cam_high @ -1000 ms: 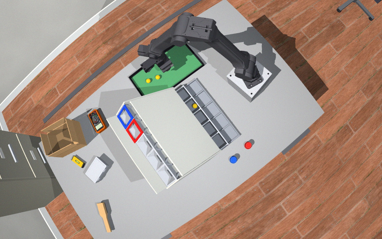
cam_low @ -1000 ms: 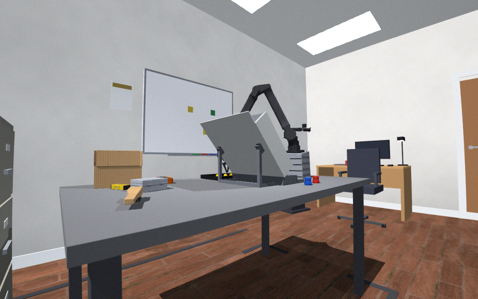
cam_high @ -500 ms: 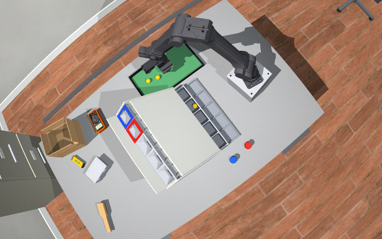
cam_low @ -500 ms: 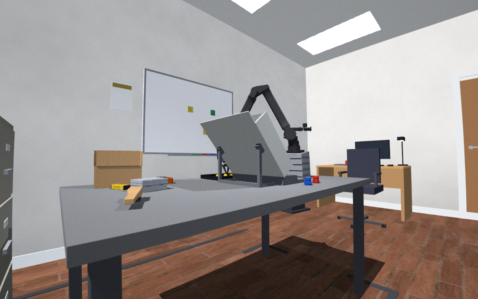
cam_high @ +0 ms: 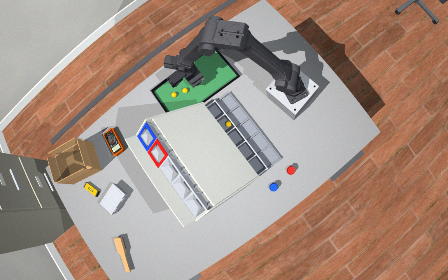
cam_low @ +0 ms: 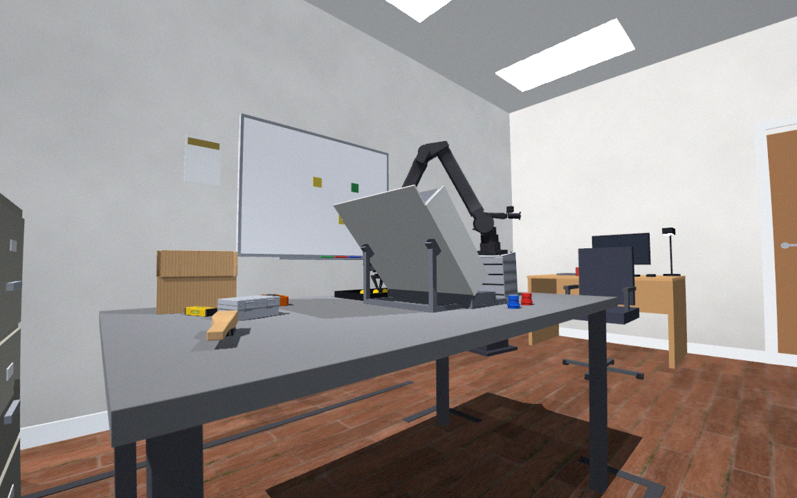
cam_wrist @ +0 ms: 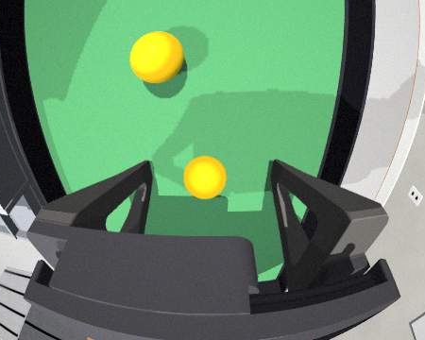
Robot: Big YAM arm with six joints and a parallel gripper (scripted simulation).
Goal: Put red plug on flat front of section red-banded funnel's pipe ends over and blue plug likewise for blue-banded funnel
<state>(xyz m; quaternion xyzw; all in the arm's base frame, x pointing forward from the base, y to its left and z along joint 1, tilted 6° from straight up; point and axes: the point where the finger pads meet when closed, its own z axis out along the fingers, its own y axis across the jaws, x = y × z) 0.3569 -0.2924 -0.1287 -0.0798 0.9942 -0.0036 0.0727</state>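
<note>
My gripper is open and empty, low over the green marble tray. In the wrist view one yellow marble lies on the tray floor between the fingertips, touching neither finger. A second marble lies farther ahead. The top view shows two marbles in the tray. Another marble sits in the second section of the grey section row. The red plug and the blue plug stand on the table near the row's end. The blue-banded funnel and the red-banded funnel are at the cover's high edge.
The tilted grey cover hides the pipes. Left of it are a multimeter, a cardboard box, a small yellow level, a grey case and a wooden brush. The arm's base stands at the back right.
</note>
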